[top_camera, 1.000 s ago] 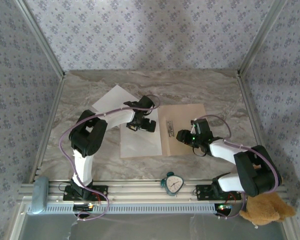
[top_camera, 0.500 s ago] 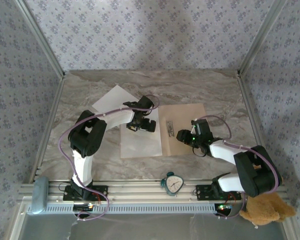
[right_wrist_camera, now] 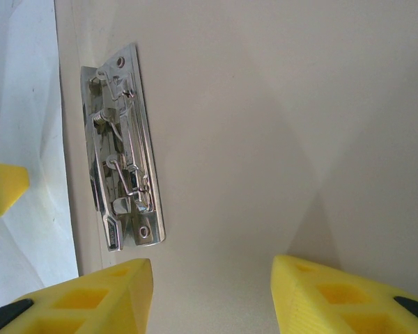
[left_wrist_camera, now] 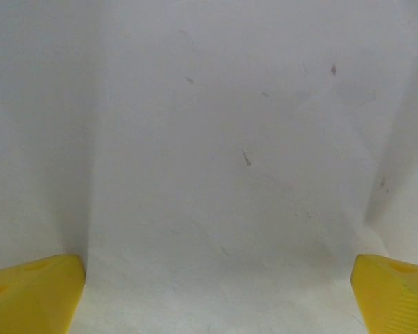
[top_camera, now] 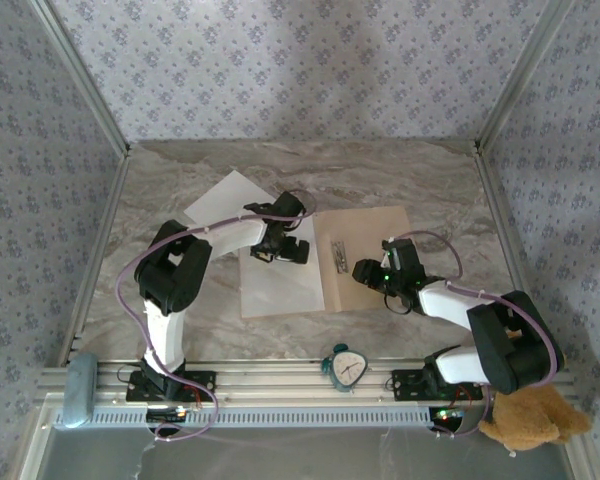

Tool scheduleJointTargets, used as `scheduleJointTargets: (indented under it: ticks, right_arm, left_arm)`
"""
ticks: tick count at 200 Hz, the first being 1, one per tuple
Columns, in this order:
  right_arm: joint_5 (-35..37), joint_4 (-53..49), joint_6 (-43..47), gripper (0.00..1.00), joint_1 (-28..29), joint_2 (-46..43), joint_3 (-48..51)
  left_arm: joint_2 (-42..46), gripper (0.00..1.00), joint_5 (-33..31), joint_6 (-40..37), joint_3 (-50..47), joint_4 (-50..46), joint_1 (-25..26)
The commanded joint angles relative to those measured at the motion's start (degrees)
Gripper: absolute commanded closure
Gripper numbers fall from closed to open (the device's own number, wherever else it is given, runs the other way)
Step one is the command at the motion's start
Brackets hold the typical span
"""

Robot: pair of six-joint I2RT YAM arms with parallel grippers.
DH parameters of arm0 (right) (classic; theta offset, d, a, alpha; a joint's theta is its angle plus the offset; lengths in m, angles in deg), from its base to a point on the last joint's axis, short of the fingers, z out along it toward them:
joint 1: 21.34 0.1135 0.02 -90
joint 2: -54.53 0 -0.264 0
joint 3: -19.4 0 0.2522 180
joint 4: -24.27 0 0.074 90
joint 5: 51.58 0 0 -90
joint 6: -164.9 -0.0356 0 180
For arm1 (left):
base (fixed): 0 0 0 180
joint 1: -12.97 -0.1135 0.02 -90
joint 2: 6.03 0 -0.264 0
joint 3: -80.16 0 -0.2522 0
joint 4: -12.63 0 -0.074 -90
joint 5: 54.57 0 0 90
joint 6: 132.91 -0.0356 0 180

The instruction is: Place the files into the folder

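Patterned blue-grey walls (top_camera: 300,70) enclose a marbled table (top_camera: 430,175). Open on it lies the tan folder (top_camera: 370,225), one sheet (top_camera: 280,290) over its left cover, another (top_camera: 230,197) partly beyond. Left gripper (left_wrist_camera: 217,268), right gripper (right_wrist_camera: 212,271): fingers apart.

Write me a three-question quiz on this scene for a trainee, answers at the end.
1. True or false: the folder lies open on the table.
2. Fill in the blank: the clip in the folder is made of ______.
3. Multiple choice: how do the fingers of the left gripper stand over the white paper?
A) pressed together
B) wide apart
C) clamped on the clip

Key: 1 true; 2 metal; 3 B
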Motion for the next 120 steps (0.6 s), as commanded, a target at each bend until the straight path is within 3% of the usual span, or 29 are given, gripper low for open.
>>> scheduleJointTargets:
  ticks: [1, 120]
  right_arm:
    - [2.0, -3.2, -1.0, 0.5, 0.4, 1.2, 1.5]
    - [2.1, -3.1, -1.1, 0.5, 0.6, 1.4, 1.4]
  left_arm:
    - [2.0, 0.01, -0.9, 1.0, -1.3, -3.6, -0.8]
    - [2.6, 0.01, 2.8, -1.0, -1.9, -1.8, -0.7]
